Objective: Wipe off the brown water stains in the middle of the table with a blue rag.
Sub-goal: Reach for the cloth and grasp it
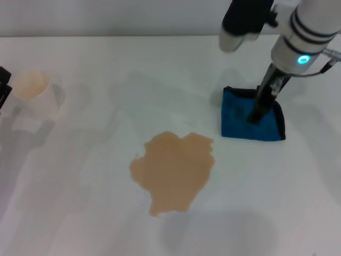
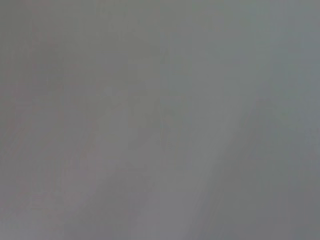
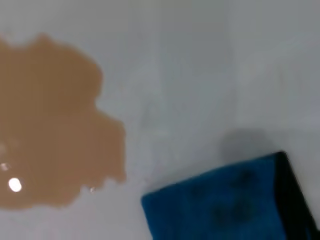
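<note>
1. The brown water stains (image 1: 173, 170) lie as one whole tan puddle in the middle of the bench (image 1: 80, 224); its lobed outline looks untouched, so by these views no wiping has begun.
2. The blue rag (image 1: 242, 120) lies flat on the bench just beside the puddle's far right lobe, near it but apart, with bare white showing between them in the right wrist view.
3. The right hand (image 1: 257, 114) is above the rag, its dark fingers not yet touching the cloth.
4. A paper cup (image 1: 34, 90) stands well apart from the puddle, at its far left.
5. The left hand is not identifiable; its wrist view shows only blank grey.
6. Left to do, as I judge it: secure the rag, drag it across the puddle, mop up all of it.
</note>
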`<move>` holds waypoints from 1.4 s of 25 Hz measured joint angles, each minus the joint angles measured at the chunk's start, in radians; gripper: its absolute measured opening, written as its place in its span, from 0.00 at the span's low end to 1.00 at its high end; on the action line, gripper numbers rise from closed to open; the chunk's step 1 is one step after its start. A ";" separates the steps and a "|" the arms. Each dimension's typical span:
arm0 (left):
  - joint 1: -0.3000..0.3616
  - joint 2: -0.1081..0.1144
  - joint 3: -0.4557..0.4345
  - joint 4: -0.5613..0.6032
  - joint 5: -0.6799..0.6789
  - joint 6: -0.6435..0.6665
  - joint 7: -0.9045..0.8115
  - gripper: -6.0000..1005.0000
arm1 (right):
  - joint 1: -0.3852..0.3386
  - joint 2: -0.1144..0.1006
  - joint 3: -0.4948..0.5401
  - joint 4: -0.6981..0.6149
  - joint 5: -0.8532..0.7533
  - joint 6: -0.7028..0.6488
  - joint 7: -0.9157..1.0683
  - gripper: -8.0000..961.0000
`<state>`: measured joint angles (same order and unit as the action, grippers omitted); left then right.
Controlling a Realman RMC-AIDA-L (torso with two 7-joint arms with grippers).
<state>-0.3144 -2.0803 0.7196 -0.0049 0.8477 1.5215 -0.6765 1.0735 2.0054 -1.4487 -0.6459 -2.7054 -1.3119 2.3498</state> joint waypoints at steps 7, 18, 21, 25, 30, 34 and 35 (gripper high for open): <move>0.002 -0.003 0.002 -0.001 0.001 0.000 0.002 0.89 | 0.006 0.015 -0.016 0.005 -0.034 0.021 0.017 0.79; -0.006 -0.002 0.001 -0.011 0.012 0.000 0.003 0.89 | 0.015 0.021 -0.056 0.090 0.050 0.113 0.021 0.78; -0.005 -0.003 0.001 -0.011 0.013 -0.001 0.003 0.89 | 0.020 0.022 -0.093 0.134 0.095 0.160 0.021 0.78; 0.001 -0.002 0.001 -0.011 0.013 0.000 0.002 0.89 | 0.022 0.022 -0.120 0.151 0.124 0.199 0.021 0.78; 0.001 -0.002 0.015 -0.011 0.013 0.000 -0.001 0.89 | 0.024 0.022 -0.123 0.165 0.125 0.219 0.021 0.78; 0.001 0.000 0.033 -0.009 0.013 0.000 -0.004 0.89 | 0.029 0.022 -0.120 0.187 0.120 0.225 0.023 0.78; 0.001 0.000 0.035 -0.008 0.013 0.000 -0.004 0.89 | 0.031 0.022 -0.119 0.194 0.120 0.225 0.023 0.78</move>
<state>-0.3132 -2.0802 0.7547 -0.0131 0.8607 1.5218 -0.6804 1.1047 2.0270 -1.5672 -0.4518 -2.5857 -1.0871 2.3727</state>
